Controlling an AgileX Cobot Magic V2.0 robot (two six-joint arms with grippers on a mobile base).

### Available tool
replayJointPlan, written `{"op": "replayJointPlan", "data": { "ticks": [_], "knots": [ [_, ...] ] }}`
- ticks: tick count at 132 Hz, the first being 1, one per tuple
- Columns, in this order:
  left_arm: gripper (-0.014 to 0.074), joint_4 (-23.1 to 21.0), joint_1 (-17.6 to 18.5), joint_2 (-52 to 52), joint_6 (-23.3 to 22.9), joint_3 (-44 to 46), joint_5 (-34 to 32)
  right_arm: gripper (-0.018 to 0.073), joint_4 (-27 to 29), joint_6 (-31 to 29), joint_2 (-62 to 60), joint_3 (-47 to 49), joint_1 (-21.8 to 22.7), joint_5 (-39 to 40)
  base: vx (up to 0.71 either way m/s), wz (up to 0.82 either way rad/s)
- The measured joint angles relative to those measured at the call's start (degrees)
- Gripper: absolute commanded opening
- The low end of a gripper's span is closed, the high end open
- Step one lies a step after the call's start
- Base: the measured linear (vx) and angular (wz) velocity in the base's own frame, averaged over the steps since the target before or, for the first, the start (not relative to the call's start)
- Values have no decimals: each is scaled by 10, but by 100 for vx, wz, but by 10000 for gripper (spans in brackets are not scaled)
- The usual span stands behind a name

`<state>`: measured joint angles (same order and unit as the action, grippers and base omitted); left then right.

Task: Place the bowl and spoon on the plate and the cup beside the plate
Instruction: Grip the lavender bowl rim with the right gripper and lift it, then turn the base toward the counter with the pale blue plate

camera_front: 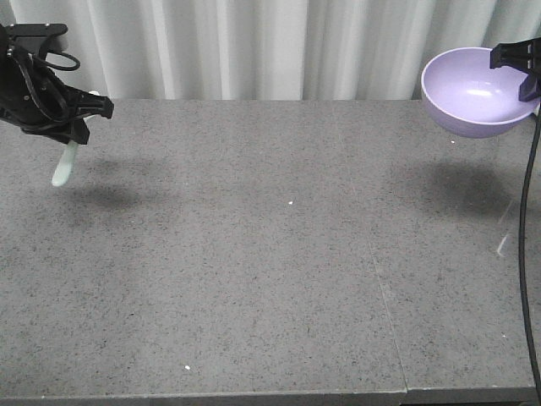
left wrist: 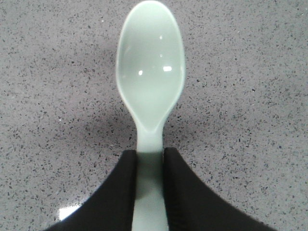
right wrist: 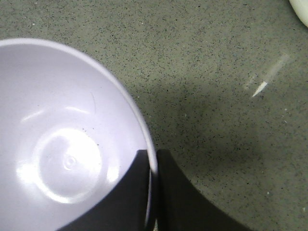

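Note:
My left gripper (camera_front: 82,135) hangs above the table's far left, shut on the handle of the pale mint-green spoon (camera_front: 65,166). The spoon's handle end points down, clear of the table. In the left wrist view the spoon (left wrist: 151,72) shows hollow side up, its handle pinched by the left gripper (left wrist: 150,155). At the far right my right gripper (camera_front: 517,66) holds the lavender bowl (camera_front: 470,93) by its rim, lifted above its shadow. The right wrist view shows the bowl (right wrist: 57,144) empty, the right gripper (right wrist: 154,155) clamped across its wall. The plate and cup are out of view.
The grey speckled table (camera_front: 270,279) has a seam (camera_front: 380,279) right of centre and a front edge at the bottom. White curtains (camera_front: 254,42) hang behind. A black cable (camera_front: 527,254) runs down the right side. A pale curved edge (right wrist: 301,8) shows in the right wrist view's corner.

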<state>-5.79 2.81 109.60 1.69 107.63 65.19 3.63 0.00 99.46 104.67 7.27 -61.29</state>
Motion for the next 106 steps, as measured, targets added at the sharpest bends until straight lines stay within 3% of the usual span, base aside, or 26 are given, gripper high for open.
{"op": "replayJointPlan", "data": {
  "ticks": [106],
  "knots": [
    [-7, 1, -1, 0, 0, 0, 0, -7, 0, 0, 0, 0, 0, 0, -2, -27]
  ]
}}
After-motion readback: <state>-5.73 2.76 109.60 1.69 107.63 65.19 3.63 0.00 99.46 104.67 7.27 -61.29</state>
